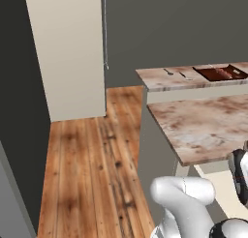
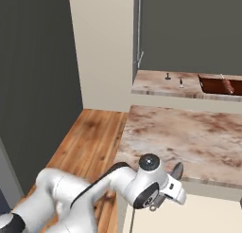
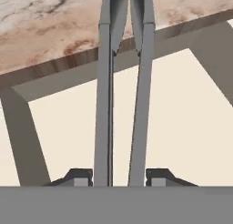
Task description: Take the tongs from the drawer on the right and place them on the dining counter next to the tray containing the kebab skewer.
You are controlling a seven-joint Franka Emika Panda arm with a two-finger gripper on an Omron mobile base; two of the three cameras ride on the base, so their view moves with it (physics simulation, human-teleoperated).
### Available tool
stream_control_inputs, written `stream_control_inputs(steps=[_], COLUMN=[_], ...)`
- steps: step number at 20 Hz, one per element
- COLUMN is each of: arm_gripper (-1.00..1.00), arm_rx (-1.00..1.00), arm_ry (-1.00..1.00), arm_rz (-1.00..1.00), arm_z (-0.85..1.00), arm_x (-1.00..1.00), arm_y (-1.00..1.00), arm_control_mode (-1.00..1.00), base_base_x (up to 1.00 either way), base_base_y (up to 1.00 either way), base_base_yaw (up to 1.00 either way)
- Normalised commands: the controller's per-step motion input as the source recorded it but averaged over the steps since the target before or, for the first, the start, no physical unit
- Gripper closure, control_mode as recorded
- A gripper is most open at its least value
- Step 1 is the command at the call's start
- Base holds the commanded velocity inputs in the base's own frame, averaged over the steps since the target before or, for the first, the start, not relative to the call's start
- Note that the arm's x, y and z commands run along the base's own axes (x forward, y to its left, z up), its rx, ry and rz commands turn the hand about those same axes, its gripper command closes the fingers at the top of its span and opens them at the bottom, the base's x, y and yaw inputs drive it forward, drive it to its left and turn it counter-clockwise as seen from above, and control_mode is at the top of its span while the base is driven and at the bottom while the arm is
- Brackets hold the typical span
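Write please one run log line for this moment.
stage: carrying | gripper: shut on tongs | tongs: not yet on dining counter | tray: on far counter, kebab skewer inside

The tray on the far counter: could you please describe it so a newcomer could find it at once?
Start at the long beige-and-brown marbled stone dining counter and follow it to its far raised section. Near that section's right end lies the shallow rectangular dark reddish-brown tray. Unlike the two small grey utensils left of it, it is broad, dark and rimmed.
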Motion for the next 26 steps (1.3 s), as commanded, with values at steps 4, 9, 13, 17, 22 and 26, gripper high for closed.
stream_control_inputs(steps=[4, 9, 13, 17, 22, 26], arm_gripper=[1.00, 1.00, 1.00, 1.00, 1.00, 1.00], arm_rx=[-0.08, -0.05, -0.03, 0.00, 0.00, 0.00], arm_ry=[-0.12, -0.03, -0.03, 0.00, 0.00, 0.00], arm_rz=[0.00, 0.01, 0.01, 0.01, 0.00, 0.00], arm_z=[1.00, 0.76, 0.44, 0.33, 0.27, 0.17], arm_x=[0.28, 0.41, 0.31, 0.35, 0.43, 0.45], arm_y=[0.58, 0.42, 0.07, 0.02, 0.01, 0.01], arm_control_mode=[-1.00, -1.00, -1.00, -1.00, -1.00, -1.00], base_base_x=[0.00, 0.00, 0.00, 0.00, 0.00, 0.00], base_base_y=[0.00, 0.00, 0.00, 0.00, 0.00, 0.00], base_base_yaw=[0.00, 0.00, 0.00, 0.00, 0.00, 0.00])
